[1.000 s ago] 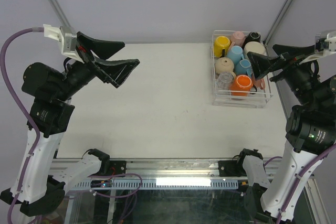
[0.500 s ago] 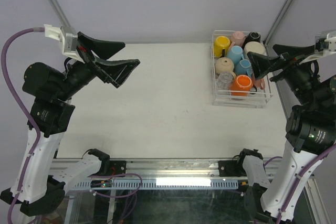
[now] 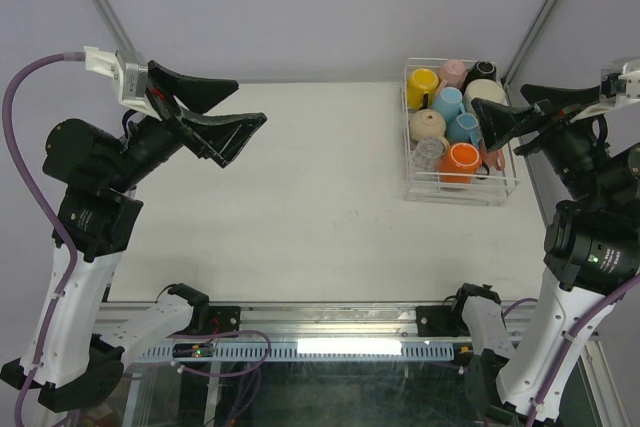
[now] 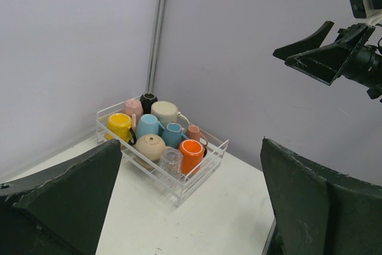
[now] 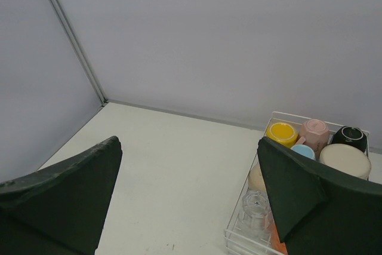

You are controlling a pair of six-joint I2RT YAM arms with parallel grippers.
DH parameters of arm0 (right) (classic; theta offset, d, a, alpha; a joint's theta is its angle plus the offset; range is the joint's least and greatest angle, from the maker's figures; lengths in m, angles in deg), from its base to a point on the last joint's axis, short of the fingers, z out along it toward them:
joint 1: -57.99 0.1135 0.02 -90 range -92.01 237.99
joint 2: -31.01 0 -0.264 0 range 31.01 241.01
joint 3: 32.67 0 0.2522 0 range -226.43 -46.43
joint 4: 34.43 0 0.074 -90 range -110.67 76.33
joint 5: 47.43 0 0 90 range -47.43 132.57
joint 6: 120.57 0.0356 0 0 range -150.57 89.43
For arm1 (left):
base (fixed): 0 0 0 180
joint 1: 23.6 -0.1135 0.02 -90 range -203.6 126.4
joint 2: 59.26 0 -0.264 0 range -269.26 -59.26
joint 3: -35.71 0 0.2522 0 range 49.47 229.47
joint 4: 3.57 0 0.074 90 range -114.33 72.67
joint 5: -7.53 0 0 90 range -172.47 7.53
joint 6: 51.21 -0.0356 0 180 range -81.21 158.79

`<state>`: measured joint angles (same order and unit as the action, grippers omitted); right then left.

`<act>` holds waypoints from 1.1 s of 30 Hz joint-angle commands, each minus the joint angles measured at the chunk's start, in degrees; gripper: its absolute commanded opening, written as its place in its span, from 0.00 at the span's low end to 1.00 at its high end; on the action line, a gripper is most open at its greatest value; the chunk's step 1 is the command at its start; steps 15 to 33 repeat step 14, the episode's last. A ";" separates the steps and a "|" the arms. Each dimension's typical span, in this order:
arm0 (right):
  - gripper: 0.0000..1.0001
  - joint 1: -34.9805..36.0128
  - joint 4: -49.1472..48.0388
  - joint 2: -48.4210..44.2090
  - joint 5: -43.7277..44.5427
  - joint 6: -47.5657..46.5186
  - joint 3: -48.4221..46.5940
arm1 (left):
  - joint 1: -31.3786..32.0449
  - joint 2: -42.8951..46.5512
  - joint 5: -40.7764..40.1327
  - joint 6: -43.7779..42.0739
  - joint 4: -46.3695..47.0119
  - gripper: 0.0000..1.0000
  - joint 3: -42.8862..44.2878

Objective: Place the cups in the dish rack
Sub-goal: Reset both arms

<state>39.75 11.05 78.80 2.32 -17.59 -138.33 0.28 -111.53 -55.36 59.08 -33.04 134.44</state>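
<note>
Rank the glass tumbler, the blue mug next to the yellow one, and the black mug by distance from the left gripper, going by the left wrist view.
From the left gripper, nearest first:
1. glass tumbler: front row of the dish rack, by its near corner.
2. blue mug: mid-rack, beside the yellow mug.
3. black mug: far back end, by the wall.

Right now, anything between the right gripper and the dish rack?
Nothing visible. The right gripper hangs open and empty over the right side of the dish rack, with only air between them. The cups already sit inside it.
</note>
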 commanded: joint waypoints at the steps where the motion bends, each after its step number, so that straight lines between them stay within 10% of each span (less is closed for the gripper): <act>1: 0.99 0.13 -0.71 0.20 0.86 -0.38 -0.13 | -0.70 0.33 -0.24 -0.08 0.70 0.99 0.24; 33: 0.99 0.13 -0.62 0.12 0.83 -1.21 -0.20 | -0.74 0.49 0.00 0.04 0.89 0.99 -0.04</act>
